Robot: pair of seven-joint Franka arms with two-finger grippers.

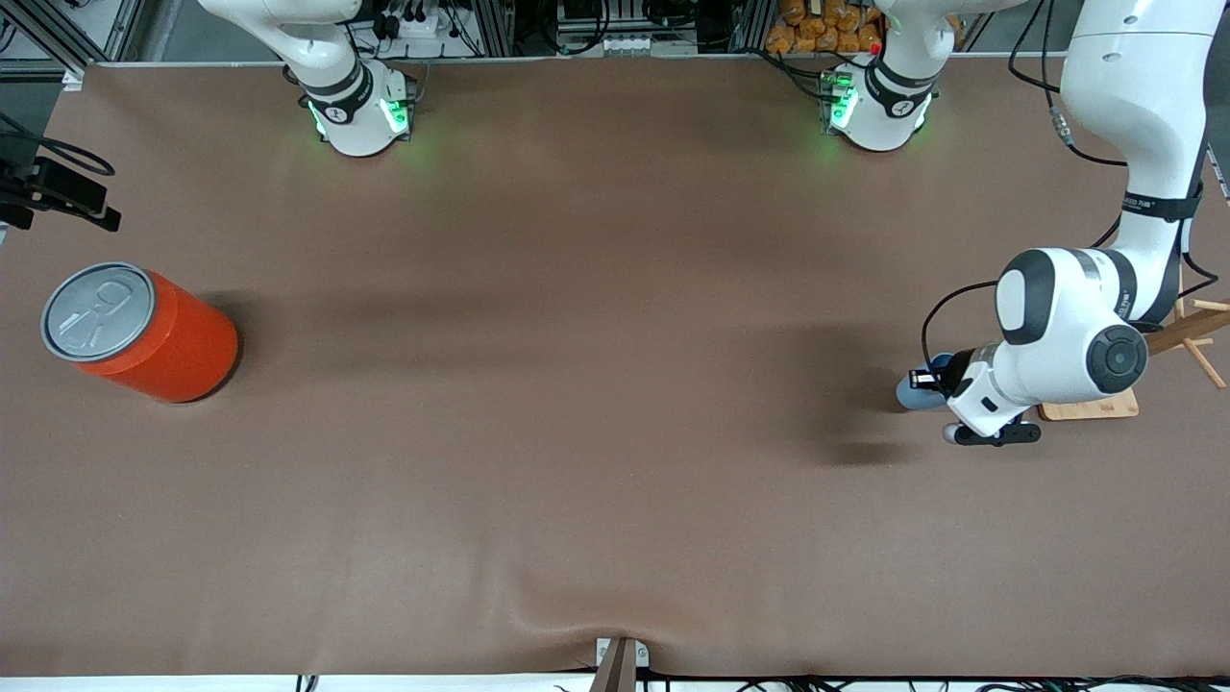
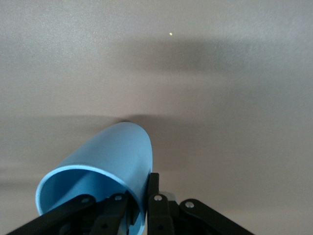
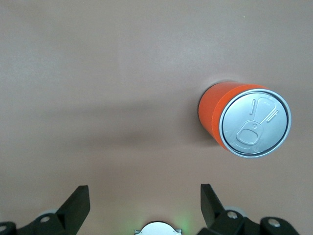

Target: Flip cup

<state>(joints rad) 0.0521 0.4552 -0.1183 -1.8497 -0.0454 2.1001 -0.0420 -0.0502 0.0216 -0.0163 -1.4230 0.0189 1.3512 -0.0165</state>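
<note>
1. In the front view the left gripper (image 1: 924, 381) is low over the table (image 1: 596, 404) at the left arm's end, and only a small part of the light-blue cup (image 1: 915, 392) shows beside it.
2. The left wrist view shows more: the cup (image 2: 105, 171) is roughly upright, with the open mouth toward the camera, and the left gripper (image 2: 142, 208) is clamped on its rim wall, one finger inside and one outside.
3. Whether the cup touches the table I cannot tell.
4. A wooden stand (image 1: 1177, 341) is visible only in the front view, partly hidden by the left arm.
5. The right gripper (image 3: 145, 203) appears at the left edge of the front view and in the right wrist view, with fingers wide apart and holding nothing, high above the table.
6. The orange can (image 1: 144, 332) stands upright at the right arm's end; the right wrist view shows its grey pull-tab lid (image 3: 255, 123) from above.
</note>
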